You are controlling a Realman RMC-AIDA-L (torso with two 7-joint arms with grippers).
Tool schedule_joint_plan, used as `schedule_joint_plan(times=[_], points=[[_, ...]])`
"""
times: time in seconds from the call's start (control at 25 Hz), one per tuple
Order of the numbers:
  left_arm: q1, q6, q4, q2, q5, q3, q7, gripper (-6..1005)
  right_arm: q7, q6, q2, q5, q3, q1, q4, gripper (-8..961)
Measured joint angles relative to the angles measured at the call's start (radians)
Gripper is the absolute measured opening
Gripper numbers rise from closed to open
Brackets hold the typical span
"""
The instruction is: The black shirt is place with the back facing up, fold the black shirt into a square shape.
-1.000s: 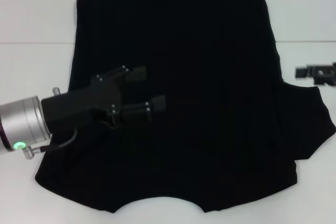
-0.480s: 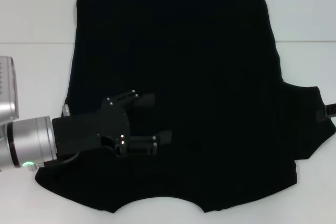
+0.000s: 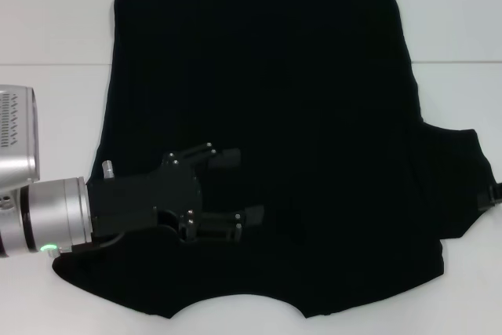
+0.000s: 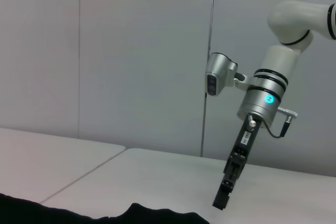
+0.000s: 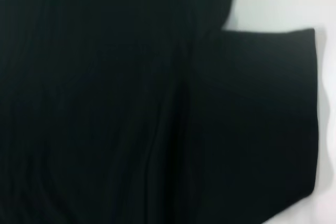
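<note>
The black shirt (image 3: pixel 267 115) lies flat on the white table, its curved neckline at the near edge and its right sleeve (image 3: pixel 459 186) sticking out to the side. My left gripper (image 3: pixel 241 186) hovers over the shirt's near left part, open, with nothing between its fingers. Only a sliver of my right gripper (image 3: pixel 496 194) shows at the right edge of the head view, beside the sleeve's outer hem. The left wrist view shows that gripper (image 4: pixel 224 196) pointing down just above the table near the cloth (image 4: pixel 131 214). The right wrist view looks down on the sleeve (image 5: pixel 262 119).
White table (image 3: pixel 47 100) surrounds the shirt on the left, right and near side. A seam line (image 3: pixel 47 64) crosses the table behind my left arm. A grey wall (image 4: pixel 105 51) stands beyond the table in the left wrist view.
My left gripper has slid nearer and to the right over the shirt, still open. My right gripper has moved nearer and outward, to the sleeve's hem at the picture's edge.
</note>
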Motion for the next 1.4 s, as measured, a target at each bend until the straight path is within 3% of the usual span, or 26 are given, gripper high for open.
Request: schedule_joint_plan(times=[0.84,1.08,1.4], points=[[-0.012,-0.023,-0.004,0.003,0.000,0.001,0.004,937,0.004,0.112,0.020,-0.011,-0.004,0.035,0.102,882],[-0.012,-0.037,-0.001,0.006,-0.001,0.001,0.006,936,0.015,0.165,0.028,-0.009,-0.003,0.036,0.106,826],[-0.012,-0.039,0.000,0.009,-0.002,-0.007,0.006,936,0.015,0.189,0.046,-0.010,-0.005,0.038,0.096,464]])
